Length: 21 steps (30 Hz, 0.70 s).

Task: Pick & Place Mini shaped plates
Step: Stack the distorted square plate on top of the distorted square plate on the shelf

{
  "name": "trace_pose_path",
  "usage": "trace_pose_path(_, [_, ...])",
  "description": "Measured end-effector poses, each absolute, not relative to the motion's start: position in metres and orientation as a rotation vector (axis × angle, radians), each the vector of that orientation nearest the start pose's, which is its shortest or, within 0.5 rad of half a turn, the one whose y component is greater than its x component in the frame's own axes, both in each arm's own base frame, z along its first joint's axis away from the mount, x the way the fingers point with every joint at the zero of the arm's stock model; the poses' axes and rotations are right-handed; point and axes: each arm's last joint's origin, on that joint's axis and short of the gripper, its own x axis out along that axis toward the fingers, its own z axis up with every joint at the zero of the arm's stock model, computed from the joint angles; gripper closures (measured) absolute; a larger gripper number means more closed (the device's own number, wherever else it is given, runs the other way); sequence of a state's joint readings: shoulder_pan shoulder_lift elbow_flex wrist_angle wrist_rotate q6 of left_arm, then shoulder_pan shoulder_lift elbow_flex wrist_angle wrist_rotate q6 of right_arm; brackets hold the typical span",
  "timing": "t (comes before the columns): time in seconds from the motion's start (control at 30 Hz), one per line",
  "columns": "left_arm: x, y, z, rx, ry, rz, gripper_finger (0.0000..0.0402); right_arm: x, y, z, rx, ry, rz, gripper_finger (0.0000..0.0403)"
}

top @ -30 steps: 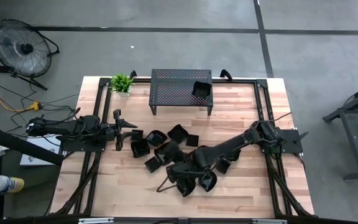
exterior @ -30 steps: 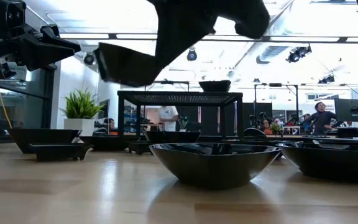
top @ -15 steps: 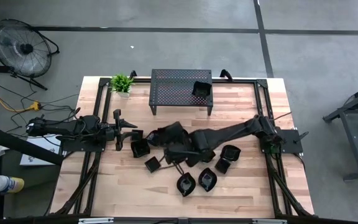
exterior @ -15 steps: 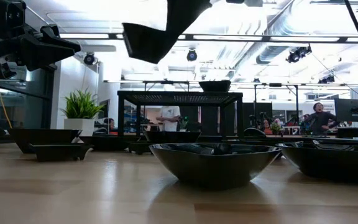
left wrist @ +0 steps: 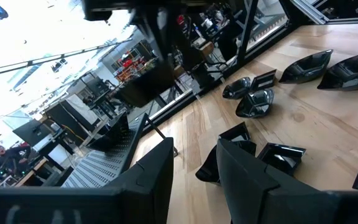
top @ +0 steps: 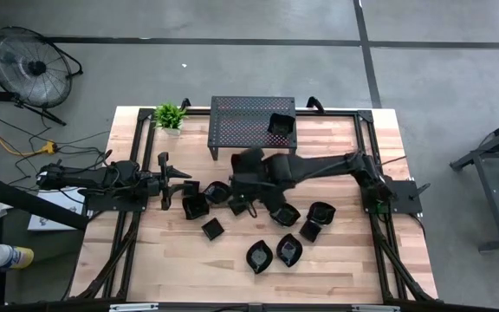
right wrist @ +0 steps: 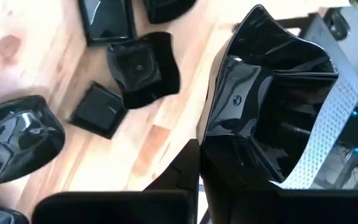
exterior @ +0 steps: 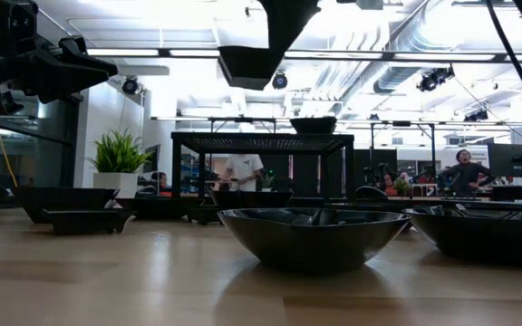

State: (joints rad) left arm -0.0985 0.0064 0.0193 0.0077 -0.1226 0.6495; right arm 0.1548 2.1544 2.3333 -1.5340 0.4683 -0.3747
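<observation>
Beyond the wooden table [top: 336, 260], a workshop shows. Right gripper [top: 251, 165], clamped on a square black plate [right wrist: 272, 99], carries it high toward the perforated stand [top: 241, 121], apparently to join one plate there [top: 281, 123]; others lie mid-table [top: 271, 253]. Left gripper [top: 170, 180] waits, half-open and empty.

A: What's around the pale wooden counter [top: 180, 260]?

B: A black perforated metal stand [top: 243, 121] at its far edge, a small green potted plant [top: 170, 116] just beside it.

A: And off the counter?

B: A round black floor fan [top: 29, 62] on grey concrete floor [top: 440, 104], yellow cables [top: 7, 143] nearby.
</observation>
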Motion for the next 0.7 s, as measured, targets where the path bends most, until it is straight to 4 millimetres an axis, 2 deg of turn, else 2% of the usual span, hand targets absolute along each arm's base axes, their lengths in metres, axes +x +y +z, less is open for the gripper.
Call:
trace_pose_path(0.23, [0.097, -0.006, 0.17, 0.647, -0.012, 0.03, 0.0282, 0.402, 0.028, 0.352, -0.731, 1.359, -0.052, 0.04])
trace_pose_path(0.7, [0.097, -0.006, 0.17, 0.647, -0.012, 0.03, 0.0282, 0.35, -0.019, 0.417, -0.55, 1.214, -0.177, 0.0396])
